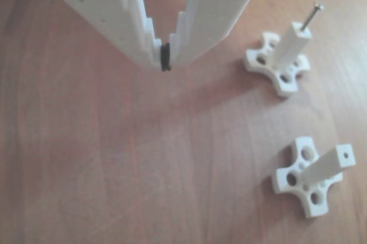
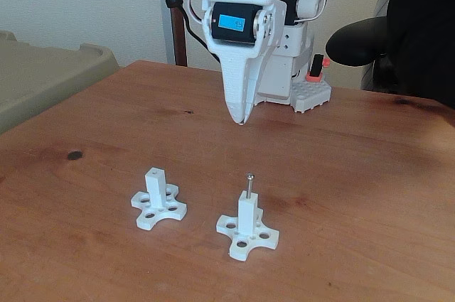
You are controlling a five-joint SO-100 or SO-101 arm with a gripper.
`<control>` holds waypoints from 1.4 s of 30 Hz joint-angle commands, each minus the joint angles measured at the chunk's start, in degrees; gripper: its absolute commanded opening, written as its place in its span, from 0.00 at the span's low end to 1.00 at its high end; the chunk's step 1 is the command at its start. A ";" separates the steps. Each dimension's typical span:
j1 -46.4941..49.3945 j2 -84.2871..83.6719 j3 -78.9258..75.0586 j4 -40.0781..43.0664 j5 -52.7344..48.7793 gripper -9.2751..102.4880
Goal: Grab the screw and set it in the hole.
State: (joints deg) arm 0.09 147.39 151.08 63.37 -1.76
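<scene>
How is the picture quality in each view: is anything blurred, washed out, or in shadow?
In the other view the whole picture is soft and pale: the gripper is blurred close to the lens, and the screw in its post is hazy. In the fixed view the picture is sharper; the screw shows clearly, the table carries soft shadows beside the posts, and the upper right corner is dark.

A reddish-brown wooden bench (image 2: 370,174) with visible grain and a small dark spot (image 2: 74,155) near its left edge fills the fixed view. Behind its far edge stands a plain pale wall (image 2: 78,3). A beige surface (image 2: 43,78) sits beyond the left edge, a black chair (image 2: 398,32) beyond the far right corner. Soft, even daylight.
</scene>
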 commanded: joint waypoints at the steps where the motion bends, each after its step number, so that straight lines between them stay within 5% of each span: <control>1: 0.53 9.84 2.20 1.85 0.35 0.04; 19: 2.11 48.34 19.34 11.60 0.00 0.04; 42: 4.39 51.33 20.74 12.22 0.26 0.04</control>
State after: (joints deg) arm 4.31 197.58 170.86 73.04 -2.46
